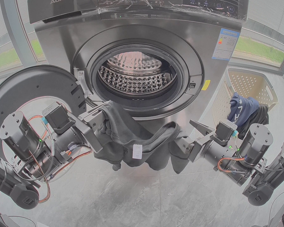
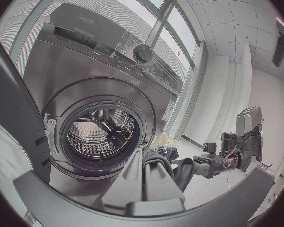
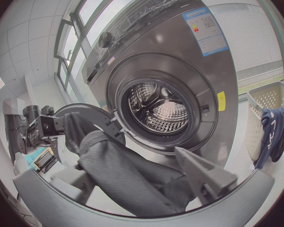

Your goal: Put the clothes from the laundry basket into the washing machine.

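Note:
A dark grey garment (image 1: 139,136) hangs stretched between both grippers, just below the washing machine's open drum (image 1: 135,73). My left gripper (image 1: 99,115) is shut on one end of it; the left wrist view shows the cloth (image 2: 151,156) pinched between the two fingers. My right gripper (image 1: 184,133) stands open at the other end. The cloth (image 3: 123,174) lies across the gap and over one finger, while the other finger (image 3: 205,171) is bare. The laundry basket (image 1: 252,82) stands to the right of the machine, with a navy garment (image 1: 241,107) and a black one (image 1: 262,115) draped over its rim.
The round machine door (image 1: 31,89) is swung open to the left, right behind my left arm. Glass walls stand behind and beside the machine. Grey tiled floor (image 1: 142,196) lies open in front.

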`<state>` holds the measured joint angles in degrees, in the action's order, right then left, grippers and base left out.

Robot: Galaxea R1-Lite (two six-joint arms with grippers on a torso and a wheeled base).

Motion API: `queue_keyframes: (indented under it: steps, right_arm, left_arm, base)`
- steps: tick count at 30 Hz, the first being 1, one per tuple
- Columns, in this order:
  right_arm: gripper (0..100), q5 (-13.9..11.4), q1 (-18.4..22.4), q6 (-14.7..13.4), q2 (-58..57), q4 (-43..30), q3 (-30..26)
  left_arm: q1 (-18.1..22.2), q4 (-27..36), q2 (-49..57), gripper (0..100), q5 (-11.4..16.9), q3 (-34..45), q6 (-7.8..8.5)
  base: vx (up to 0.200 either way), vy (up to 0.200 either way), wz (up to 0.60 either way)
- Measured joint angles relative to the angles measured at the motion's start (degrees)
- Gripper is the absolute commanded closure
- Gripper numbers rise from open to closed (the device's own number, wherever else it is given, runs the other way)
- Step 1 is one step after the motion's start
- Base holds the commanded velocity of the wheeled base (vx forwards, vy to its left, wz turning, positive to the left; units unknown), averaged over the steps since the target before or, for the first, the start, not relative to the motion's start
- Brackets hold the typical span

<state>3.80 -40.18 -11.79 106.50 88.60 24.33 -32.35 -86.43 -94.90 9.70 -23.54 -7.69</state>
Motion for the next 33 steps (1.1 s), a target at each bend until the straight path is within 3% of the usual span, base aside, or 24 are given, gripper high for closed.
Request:
queue_keyframes:
  steps: [5, 16, 21, 26, 33]
  right_arm:
    - [0, -1.24, -2.86, 0.55, 1.63, 0.05, -2.78]
    - [0, -5.25, -8.08, 2.82, 4.06, 0.02, -15.27]
    - [0, -6.58, -11.01, 2.90, 4.12, 0.00, -17.88]
    - [0, -6.56, -11.33, 2.77, 4.44, 0.05, -16.76]
    - [0, -6.38, -8.28, 2.88, 8.58, 0.02, -6.25]
  left_arm:
    - [-1.29, -0.06, -0.46, 100, -1.41, -0.62, 1.12]
    - [-3.30, -1.69, -2.65, 100, -4.64, -1.45, 1.45]
    - [-3.86, -2.02, -2.58, 100, -4.91, -3.06, 1.57]
    - [-3.97, -1.78, -2.56, 100, -4.29, -5.78, 1.65]
    - [-3.97, -1.82, -2.47, 100, -2.84, -7.57, 1.51]
  base:
    - [0.000, 0.000, 0.00]
    - [0.000, 0.000, 0.00]
    - [0.000, 0.000, 0.00]
    - [0.000, 0.000, 0.00]
    - [0.000, 0.000, 0.00]
